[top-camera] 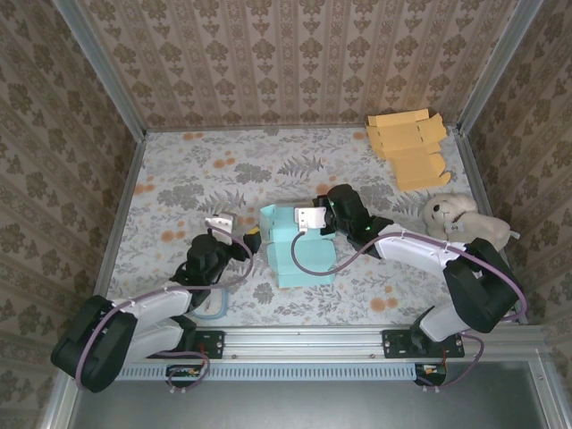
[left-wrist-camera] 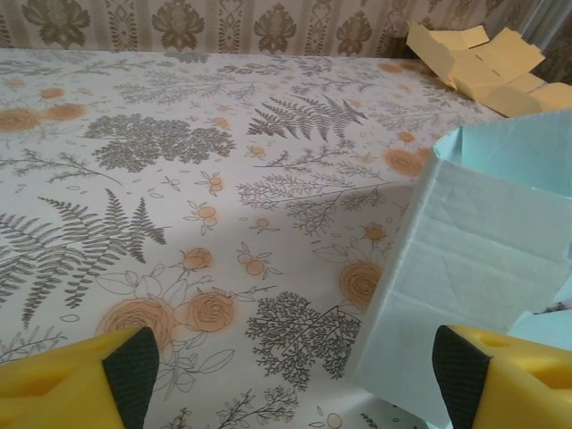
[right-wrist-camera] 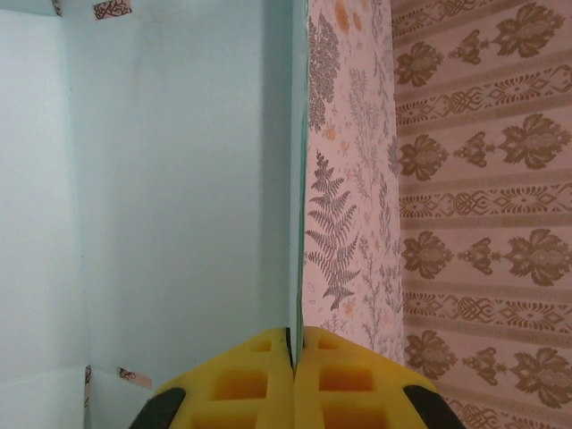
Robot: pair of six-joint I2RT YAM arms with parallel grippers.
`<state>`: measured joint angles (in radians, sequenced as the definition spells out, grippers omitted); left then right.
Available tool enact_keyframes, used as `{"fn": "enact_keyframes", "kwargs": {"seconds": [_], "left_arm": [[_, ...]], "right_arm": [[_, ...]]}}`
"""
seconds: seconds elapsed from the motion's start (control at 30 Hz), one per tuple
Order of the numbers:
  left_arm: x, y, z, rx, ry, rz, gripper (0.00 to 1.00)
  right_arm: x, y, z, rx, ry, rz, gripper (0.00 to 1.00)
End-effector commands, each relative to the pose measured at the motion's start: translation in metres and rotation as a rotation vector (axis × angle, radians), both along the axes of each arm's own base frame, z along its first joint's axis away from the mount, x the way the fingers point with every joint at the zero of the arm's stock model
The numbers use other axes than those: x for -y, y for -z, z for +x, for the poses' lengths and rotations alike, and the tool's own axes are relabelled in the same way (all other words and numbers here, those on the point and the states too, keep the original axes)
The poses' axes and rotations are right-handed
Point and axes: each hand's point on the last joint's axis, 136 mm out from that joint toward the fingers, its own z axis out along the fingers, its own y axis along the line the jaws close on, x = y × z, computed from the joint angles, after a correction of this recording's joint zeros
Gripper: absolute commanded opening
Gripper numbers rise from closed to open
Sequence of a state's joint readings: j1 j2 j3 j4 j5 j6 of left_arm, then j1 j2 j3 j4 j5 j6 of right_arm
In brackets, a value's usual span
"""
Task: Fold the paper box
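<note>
Yellow pads of your right gripper (right-wrist-camera: 293, 357) were pressed flat together on the thin edge of one upright wall of the pale blue paper box (top-camera: 299, 255), so that pincer was holding the box by its wall. The box lay about mid-table, a little toward the near edge, and was only partly formed. Walls stood at its far end and left side, while the near part lay flat on the table (top-camera: 179, 170). Its long axis ran from the far edge toward the near edge, leaning slightly right as it came near, and its open side faced up.

Your left gripper (left-wrist-camera: 295, 371) stood wide and held nothing, just beside the box's left wall.

I judged the step in hand to be raising the side walls, with the fold roughly midway. The next move called for you to bring the left jaws onto that left wall while the right grip steadied the box. A hard push would likely have slid the light card.

Farther out, flat orange box blanks (top-camera: 407, 147) lay at the far right corner, and a plush toy (top-camera: 456, 217) sat by the right edge.
</note>
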<state>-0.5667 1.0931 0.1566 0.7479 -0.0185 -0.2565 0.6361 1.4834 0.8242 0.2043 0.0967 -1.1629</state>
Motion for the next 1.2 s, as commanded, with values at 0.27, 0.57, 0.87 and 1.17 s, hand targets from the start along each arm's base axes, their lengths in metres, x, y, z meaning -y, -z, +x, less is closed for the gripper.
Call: {"fn": "enact_keyframes", "kwargs": {"seconds": [0.27,0.57,0.87,1.17], "left_arm": [[0.02,-0.008,0.005,0.024,0.114,-0.032,0.66],[0.041,-0.009,0.003,0.012,0.227,-0.048,0.63],[0.057,-0.015,-0.006,0.022,0.314,-0.075,0.52],[0.069,-0.01,-0.007,0.022,0.327,-0.03,0.47]], "right_arm": [[-0.008,-0.006,-0.008,0.021,-0.06,0.0,0.0],[-0.008,-0.002,-0.008,0.016,-0.062,-0.015,0.0],[-0.006,0.0,-0.002,0.02,-0.032,-0.026,0.0],[-0.008,-0.001,-0.004,0.083,-0.025,-0.031,0.0]]}}
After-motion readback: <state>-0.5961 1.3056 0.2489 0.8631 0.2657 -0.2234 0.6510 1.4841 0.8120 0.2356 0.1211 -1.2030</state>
